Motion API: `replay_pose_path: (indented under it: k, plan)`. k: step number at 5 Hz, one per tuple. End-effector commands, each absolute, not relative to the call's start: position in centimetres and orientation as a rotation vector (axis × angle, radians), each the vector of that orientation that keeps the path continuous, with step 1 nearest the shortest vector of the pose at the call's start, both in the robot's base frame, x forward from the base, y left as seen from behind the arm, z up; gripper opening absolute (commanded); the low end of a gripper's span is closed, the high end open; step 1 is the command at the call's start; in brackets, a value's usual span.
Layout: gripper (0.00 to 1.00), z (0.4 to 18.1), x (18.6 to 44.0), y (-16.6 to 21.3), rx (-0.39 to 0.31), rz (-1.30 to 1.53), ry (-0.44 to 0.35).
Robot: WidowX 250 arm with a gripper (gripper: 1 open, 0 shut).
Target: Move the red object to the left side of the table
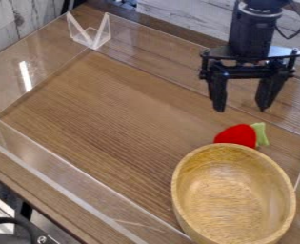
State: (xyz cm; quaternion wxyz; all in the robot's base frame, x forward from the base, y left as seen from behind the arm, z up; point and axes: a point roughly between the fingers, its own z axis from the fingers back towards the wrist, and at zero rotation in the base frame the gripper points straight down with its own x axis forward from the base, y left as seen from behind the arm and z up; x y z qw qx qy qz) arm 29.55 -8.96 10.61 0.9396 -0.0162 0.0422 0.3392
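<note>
The red object (239, 136) is a small strawberry-like toy with a green leafy top, lying at the right of the table (114, 114) just behind the wooden bowl's rim. My gripper (243, 99) hangs pointing down, above and a little behind the red object, apart from it. Its two dark fingers (218, 94) stand wide open with nothing between them.
A big round light wooden bowl (233, 199) fills the front right corner, touching or nearly touching the red object. Low clear acrylic walls (63, 176) edge the tabletop. A clear bracket (89, 30) stands at the back left.
</note>
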Motion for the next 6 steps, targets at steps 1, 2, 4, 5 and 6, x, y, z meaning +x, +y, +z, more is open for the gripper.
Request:
replay_pose_path:
  k: [1,2,4,5,6]
  plan:
    - [1.00,10.7,30.2,-10.1,-0.060,0.796,0.039]
    - [1.00,9.0,30.8,-11.2,-0.057,0.882,0.038]
    - [1.00,7.4,33.9,-10.2,-0.060,1.076,0.005]
    - [1.00,6.3,34.0,-10.5,-0.047,1.101,-0.015]
    - [1.00,5.3,34.1,-10.9,-0.036,1.115,-0.031]
